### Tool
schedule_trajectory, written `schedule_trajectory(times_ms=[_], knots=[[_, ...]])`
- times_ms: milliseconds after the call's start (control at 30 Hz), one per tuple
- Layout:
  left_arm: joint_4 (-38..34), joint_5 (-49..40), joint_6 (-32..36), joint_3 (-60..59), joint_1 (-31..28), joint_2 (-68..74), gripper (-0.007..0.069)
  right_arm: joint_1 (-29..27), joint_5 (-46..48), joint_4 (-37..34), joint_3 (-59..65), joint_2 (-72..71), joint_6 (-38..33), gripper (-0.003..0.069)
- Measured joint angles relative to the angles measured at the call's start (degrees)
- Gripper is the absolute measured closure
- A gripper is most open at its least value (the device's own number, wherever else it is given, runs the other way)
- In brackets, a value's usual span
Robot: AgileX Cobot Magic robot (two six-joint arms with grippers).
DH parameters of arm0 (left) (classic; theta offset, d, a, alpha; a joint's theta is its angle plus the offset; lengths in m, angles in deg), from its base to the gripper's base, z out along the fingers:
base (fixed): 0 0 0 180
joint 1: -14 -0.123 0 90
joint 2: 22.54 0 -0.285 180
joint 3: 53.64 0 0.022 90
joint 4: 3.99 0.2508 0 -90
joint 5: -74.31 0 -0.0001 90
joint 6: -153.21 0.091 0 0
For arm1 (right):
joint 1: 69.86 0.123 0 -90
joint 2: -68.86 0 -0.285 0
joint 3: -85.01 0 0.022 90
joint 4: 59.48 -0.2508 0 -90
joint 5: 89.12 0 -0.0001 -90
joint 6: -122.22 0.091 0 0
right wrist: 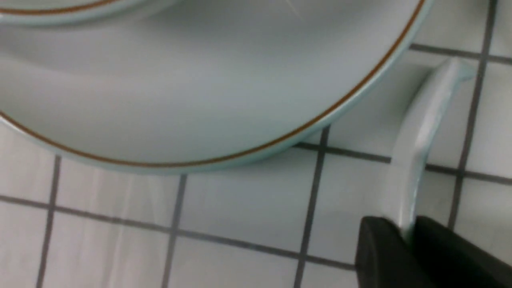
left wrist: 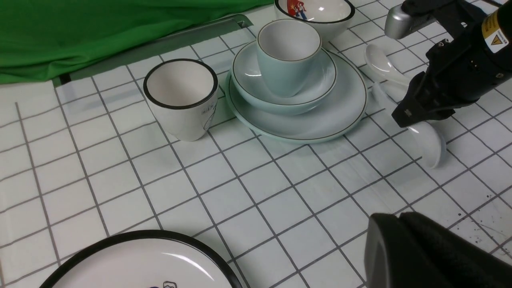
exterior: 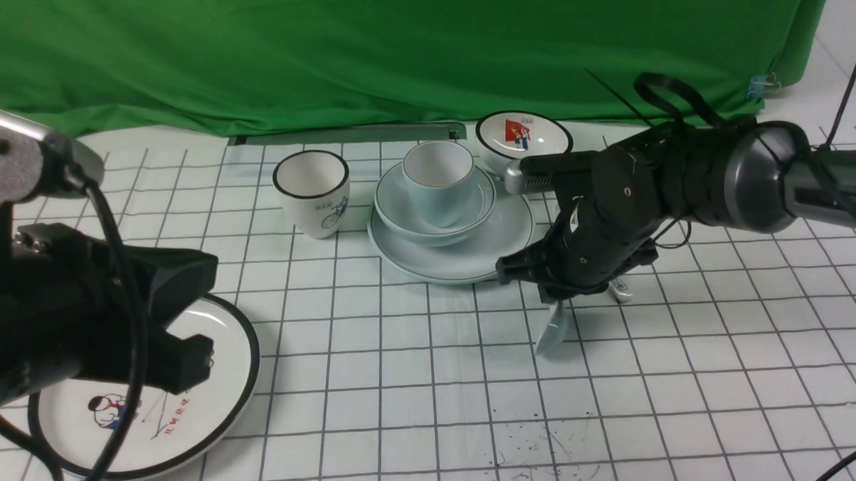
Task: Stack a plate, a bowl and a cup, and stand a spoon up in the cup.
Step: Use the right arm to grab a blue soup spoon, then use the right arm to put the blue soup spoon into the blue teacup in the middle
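Right claw is clamped on the handle of the plain white spoon, low over the checked cloth. The spoon's long axis runs straight through the jaws. The handle tip points ahead of the claw, just beside the rim of the pale plate. The scoop end sticks out under the claw, turned on edge. Mid-handle is hidden by the fingers. Can't tell if the scoop touches the cloth. Bowl and cup are stacked on the plate beyond the claw. A second white spoon is partly hidden behind the claw. Left claw has its jaws together, well apart from the right claw, partly cut off.
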Motion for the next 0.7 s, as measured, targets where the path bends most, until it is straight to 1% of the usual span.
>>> schedule_trajectory(times_ms=[267, 367, 433, 467, 500, 533, 600, 633, 667, 700], knots=[[0.0, 0.53, 0.0, -0.07, 0.0, 0.0, 0.0656, 0.05, 4.47, 0.05, -0.29, -2.32, -9.96, 0.057], [0.05, 1.0, 0.0, -0.07, 0.0, 0.0, 0.0656, 0.24, 1.51, 0.19, -0.19, -5.39, -12.77, 0.0571], [0.12, 1.86, 0.0, -0.07, 0.0, 0.0, 0.0656, 0.91, -8.96, 0.19, -0.19, -9.11, -15.48, 0.0571], [0.12, 2.38, 0.0, -0.07, 0.0, 0.0, 0.0656, 1.28, -16.69, 0.19, -0.25, -10.2, -16.15, 0.0571], [0.12, 2.63, 0.0, -0.07, 0.0, 0.0, 0.0656, 1.53, -22.48, 0.19, -0.31, -10.46, -16.52, 0.0571], [0.12, 2.78, 0.0, -0.07, 0.0, 0.0, 0.0656, 1.69, -25.45, 0.19, -0.32, -10.46, -16.65, 0.0571], [0.17, 2.91, 0.0, -0.07, 0.0, 0.0, 0.0656, 2.23, -45.66, 0.19, -0.37, -8.54, -17.49, 0.0571], [0.22, 2.91, 0.0, -0.07, 0.0, 0.0, 0.0656, 2.25, -50.46, 0.24, -0.39, -7.41, -17.7, 0.0571], [0.24, 2.91, 0.0, -0.07, 0.0, 0.0, 0.0656, 2.25, -51.52, 0.24, -0.39, -7.11, -17.71, 0.0571], [0.42, 2.93, 0.11, -0.07, 0.0, 0.0, 0.0656, 2.27, -58.52, 0.3, -0.76, -3.96, -18.06, 0.0571]])
